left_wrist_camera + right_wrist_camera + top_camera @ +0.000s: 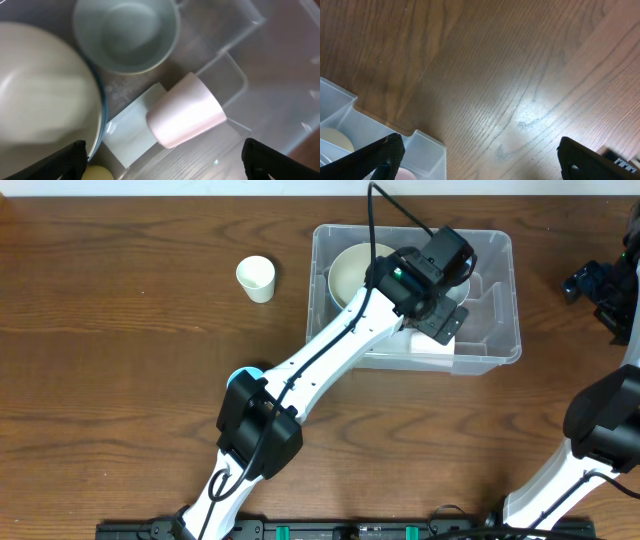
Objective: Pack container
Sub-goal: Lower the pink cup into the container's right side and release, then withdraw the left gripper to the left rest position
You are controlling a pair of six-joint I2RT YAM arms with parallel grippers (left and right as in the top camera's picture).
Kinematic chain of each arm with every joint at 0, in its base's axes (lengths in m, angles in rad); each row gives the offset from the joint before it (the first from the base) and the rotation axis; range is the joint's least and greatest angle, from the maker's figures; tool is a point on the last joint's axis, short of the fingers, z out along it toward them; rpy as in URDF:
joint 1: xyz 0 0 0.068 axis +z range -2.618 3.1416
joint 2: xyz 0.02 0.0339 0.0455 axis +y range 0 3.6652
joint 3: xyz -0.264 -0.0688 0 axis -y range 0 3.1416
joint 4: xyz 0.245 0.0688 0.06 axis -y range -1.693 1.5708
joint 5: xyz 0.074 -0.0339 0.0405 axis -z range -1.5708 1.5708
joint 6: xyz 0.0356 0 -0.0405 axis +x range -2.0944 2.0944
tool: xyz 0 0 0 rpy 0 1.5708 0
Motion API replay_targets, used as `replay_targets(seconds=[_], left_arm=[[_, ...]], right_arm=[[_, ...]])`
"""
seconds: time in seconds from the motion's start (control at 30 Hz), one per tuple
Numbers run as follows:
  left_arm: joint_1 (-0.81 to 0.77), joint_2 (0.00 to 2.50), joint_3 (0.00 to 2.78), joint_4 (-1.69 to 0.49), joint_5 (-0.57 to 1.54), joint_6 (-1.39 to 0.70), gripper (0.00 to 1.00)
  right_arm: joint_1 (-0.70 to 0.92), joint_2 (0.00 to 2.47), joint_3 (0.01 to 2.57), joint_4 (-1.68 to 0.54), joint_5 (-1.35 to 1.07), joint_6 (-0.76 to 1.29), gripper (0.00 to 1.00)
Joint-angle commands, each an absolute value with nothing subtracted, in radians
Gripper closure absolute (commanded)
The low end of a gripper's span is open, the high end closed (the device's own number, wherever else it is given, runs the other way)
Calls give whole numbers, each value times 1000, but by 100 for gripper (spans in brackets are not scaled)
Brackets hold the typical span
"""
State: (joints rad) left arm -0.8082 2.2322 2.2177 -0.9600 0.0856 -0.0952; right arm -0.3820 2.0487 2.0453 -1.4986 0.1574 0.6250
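Looks partly packed: container (pixel 495 290) right of centre on the surface (pixel 120 380), holding cream bowl (pixel 350 270), grey bowl (pixel 127 35) and tipped pink cup (pixel 185 117), left hand (pixel 167 165) released and empty above them, right hand (pixel 490 162) likewise released off to its right, white cup (pixel 256 278) outside, not yet packed.

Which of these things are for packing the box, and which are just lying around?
For the job: the container, the cream bowl, grey-blue bowl and pink cup inside it, the open left pincer above them.
Lying about: the white cup on the table and a blue thing half hidden under the left arm; both may be waiting to be packed.
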Motion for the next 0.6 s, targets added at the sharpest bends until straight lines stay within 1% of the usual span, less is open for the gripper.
replay_targets(seconds=[0.0, 0.2, 0.37, 0.57], left_arm=[[-804, 2241, 2226, -963, -3, -245, 0], [-802, 2241, 2228, -970, -32, -237, 0], [-796, 2230, 2228, -968, -156, -238, 2], [-724, 2073, 2228, -996, -187, -239, 2]], right_arm=[[-379, 2048, 2043, -1499, 168, 643, 1], [-379, 2048, 2043, -1499, 168, 643, 1], [-379, 2048, 2043, -1499, 168, 643, 1], [-379, 2048, 2043, -1499, 168, 643, 1]])
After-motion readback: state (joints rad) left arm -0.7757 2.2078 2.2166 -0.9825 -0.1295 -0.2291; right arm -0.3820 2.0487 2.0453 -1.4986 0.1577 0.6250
